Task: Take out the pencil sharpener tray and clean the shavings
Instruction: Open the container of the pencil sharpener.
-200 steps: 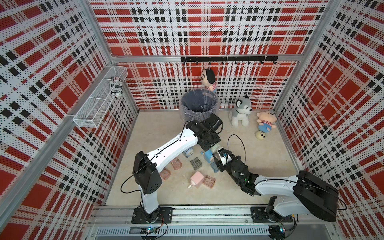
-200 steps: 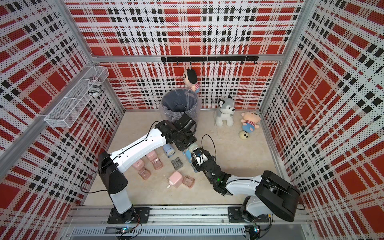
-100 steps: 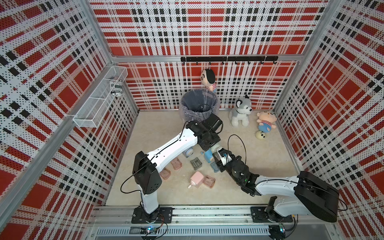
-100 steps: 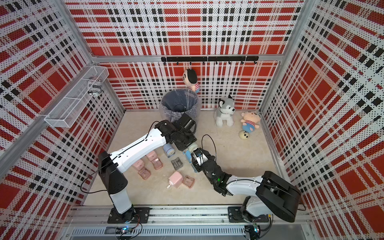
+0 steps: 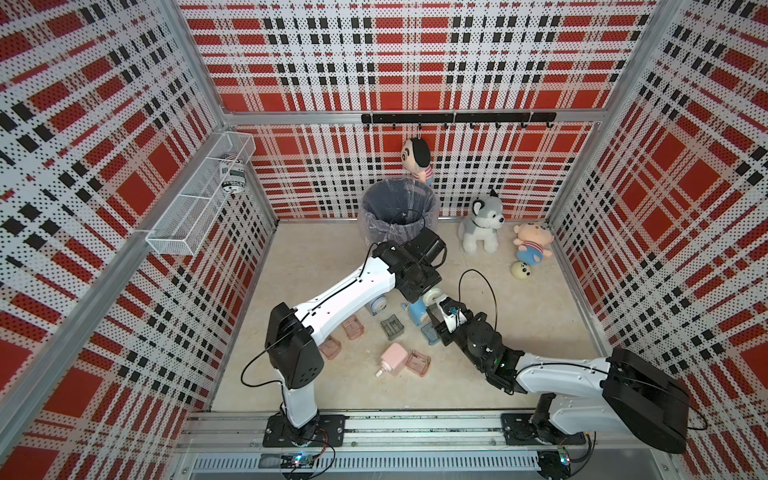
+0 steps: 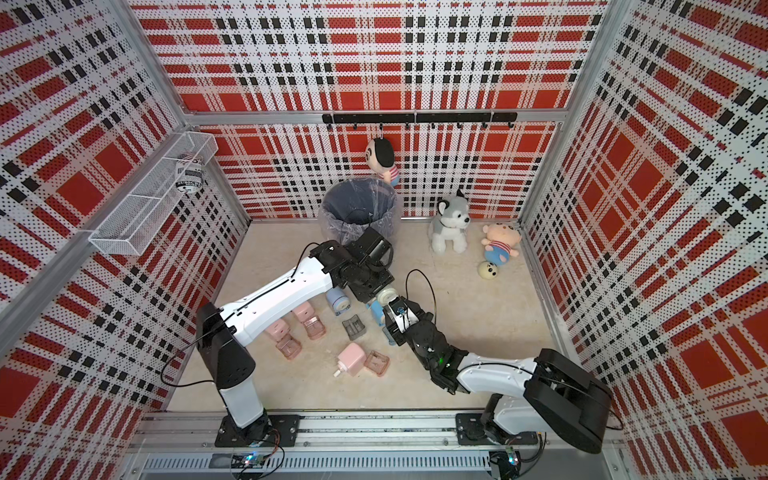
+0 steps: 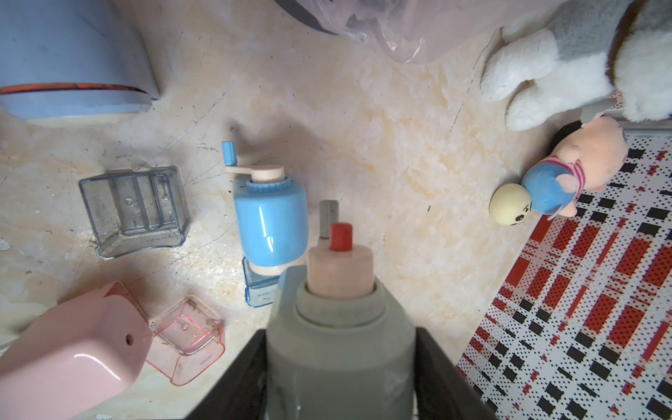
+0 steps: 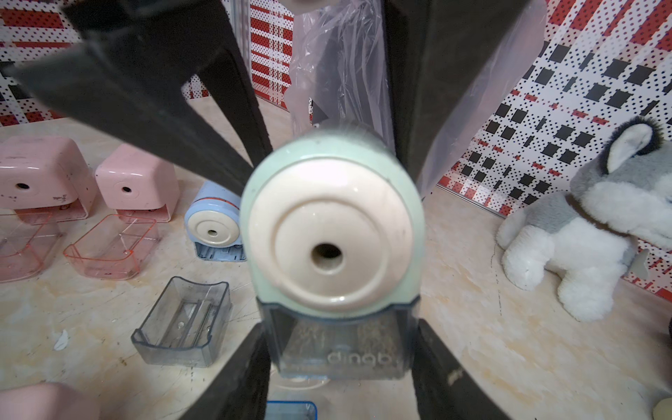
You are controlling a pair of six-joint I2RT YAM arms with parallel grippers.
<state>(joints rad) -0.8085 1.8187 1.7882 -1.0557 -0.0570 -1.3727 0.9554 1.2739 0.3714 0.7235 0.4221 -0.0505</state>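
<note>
A pale green pencil sharpener (image 8: 332,232) with a cream face hangs well above the floor, and my left gripper (image 7: 340,331) is shut on its body (image 7: 340,356). Its cream crank with a red knob (image 7: 341,236) points away from the left wrist camera. The sharpener's smoky clear tray (image 8: 338,349) sits in the slot under the face, with brown shavings inside. My right gripper (image 8: 338,327) is shut on the tray, one finger against each side. In both top views the two grippers meet at the sharpener (image 5: 432,296) (image 6: 386,296), mid-floor.
A lined trash bin (image 5: 399,208) stands behind the left arm. A blue sharpener (image 5: 417,311), an empty grey tray (image 5: 392,327), a pink sharpener (image 5: 392,357) and pink trays (image 5: 417,362) lie around. A husky plush (image 5: 482,224) and doll (image 5: 534,245) sit back right.
</note>
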